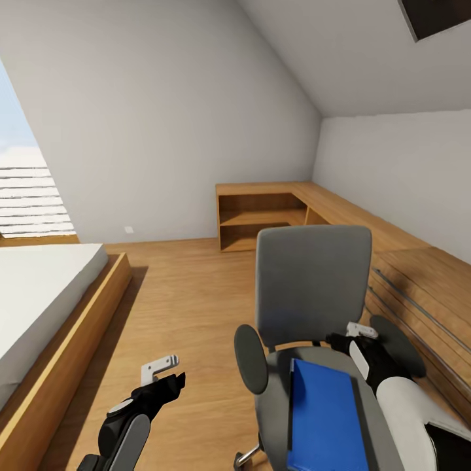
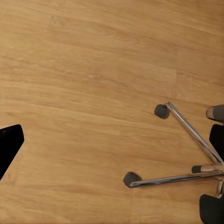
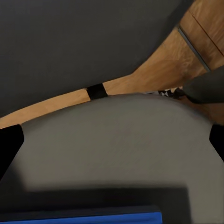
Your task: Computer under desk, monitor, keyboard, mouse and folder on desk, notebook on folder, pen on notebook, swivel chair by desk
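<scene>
Step in hand – get folder (image 1: 325, 418) off swivel chair (image 1: 313, 288). Folder lies flat on seat, lower middle of frame. Right gripper (image 1: 356, 335) hovers over seat back edge, jaws apart, empty. Left gripper (image 1: 163, 371) lower left, open, empty. Next – reach down, pinch folder edge.

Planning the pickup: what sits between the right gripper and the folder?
Nothing visible does. The right gripper hovers above the chair seat near the backrest, and the folder lies flat on the seat beside it, its top bare.
</scene>
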You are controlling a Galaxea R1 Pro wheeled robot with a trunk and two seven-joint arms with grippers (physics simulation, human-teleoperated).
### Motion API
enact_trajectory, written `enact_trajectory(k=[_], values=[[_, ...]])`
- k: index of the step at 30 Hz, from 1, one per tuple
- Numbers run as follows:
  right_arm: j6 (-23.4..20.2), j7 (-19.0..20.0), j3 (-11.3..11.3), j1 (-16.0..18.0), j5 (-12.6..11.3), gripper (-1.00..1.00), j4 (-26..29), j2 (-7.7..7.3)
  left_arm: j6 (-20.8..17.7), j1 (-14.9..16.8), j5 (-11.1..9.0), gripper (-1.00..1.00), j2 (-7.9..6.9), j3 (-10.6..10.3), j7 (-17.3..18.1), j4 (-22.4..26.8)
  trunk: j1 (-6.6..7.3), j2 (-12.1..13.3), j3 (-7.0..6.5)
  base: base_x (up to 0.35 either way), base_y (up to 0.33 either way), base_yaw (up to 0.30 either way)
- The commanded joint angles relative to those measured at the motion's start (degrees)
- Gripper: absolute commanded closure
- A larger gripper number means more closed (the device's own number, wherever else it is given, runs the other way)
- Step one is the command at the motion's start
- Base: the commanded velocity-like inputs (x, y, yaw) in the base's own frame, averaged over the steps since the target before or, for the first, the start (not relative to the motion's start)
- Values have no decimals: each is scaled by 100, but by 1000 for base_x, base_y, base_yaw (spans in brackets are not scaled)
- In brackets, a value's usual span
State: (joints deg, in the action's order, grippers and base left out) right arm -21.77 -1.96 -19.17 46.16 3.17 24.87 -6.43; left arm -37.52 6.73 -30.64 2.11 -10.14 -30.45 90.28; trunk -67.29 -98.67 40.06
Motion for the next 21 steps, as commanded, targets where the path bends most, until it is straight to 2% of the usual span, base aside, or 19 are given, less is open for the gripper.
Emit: enact_trajectory(k=[1, 11, 21], values=[[-38, 3, -24, 4, 33, -100, 9, 5, -9, 4, -61, -100, 0, -5, -57, 7, -22, -44, 24, 0, 0, 0], [-160, -4, -25, 0, 34, -100, -71, 10, -10, 4, -61, -100, -4, 2, -57, 7, -242, -446, 203, 0, 0, 0], [-456, -5, -25, 2, 32, -100, -132, 10, -10, 4, -59, -100, -9, 9, -57, 7, -461, -847, 383, 0, 0, 0]])
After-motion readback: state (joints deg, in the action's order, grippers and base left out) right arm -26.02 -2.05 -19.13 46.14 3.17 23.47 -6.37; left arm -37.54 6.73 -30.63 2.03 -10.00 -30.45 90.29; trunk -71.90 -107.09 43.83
